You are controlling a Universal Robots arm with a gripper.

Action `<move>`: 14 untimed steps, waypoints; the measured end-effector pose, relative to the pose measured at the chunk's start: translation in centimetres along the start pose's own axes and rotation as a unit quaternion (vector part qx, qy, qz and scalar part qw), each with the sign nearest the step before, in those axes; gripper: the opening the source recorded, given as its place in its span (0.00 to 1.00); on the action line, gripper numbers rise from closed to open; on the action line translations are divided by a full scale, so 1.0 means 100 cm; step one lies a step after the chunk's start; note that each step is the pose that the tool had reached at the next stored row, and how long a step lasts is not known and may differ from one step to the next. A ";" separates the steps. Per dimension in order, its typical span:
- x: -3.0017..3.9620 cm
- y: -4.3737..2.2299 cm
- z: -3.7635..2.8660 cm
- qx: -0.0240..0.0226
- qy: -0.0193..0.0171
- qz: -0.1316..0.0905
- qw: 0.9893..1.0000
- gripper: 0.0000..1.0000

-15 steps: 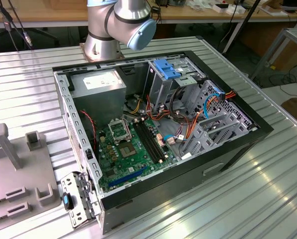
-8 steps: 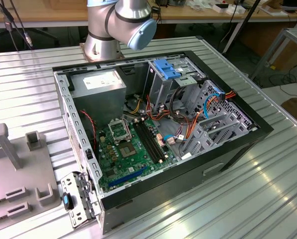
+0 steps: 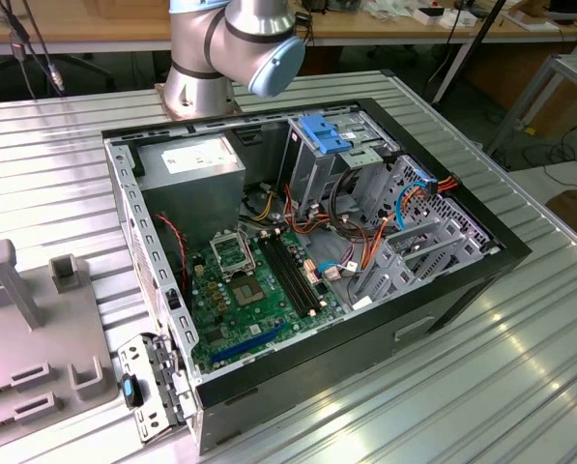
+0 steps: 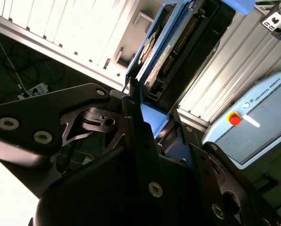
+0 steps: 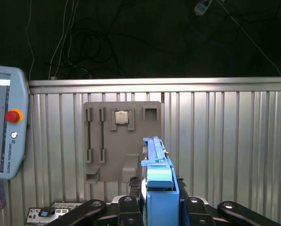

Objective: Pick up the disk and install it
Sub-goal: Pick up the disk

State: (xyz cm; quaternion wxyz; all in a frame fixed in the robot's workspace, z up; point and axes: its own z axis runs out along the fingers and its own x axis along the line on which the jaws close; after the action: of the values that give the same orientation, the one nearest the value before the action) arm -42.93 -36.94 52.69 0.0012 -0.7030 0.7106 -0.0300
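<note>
The gripper [image 5: 159, 207] is clamped on the disk [image 5: 157, 165], fingers [image 5: 136, 197] against both flat sides. It holds the disk edge-on in the air over the ribbed worktop [image 5: 225, 141] and a grey holder plate [image 5: 124, 150]. The open computer case [image 3: 365, 358] sits on the worktop, with the plate to the exterior view's left of it.

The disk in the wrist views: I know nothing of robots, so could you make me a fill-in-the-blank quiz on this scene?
The pincer is ___ on the disk.
The disk's carrier frame is coloured ___.
In the first wrist view, the teach pendant has a round button coloured ___.
In the exterior view, the motherboard in the computer case is ___.
Missing words: shut, blue, red, green.
</note>
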 end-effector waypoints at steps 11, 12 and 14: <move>-0.0003 -0.0298 0.0014 0.000 0.000 0.000 1.000 0.37; -0.0004 -0.0320 0.0016 0.000 0.000 0.000 1.000 0.37; -0.0004 -0.0364 0.0018 0.000 0.000 0.000 1.000 0.37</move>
State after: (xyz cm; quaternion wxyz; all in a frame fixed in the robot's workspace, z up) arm -39.28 -36.94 52.67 0.0012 -0.7030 0.7106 -0.0300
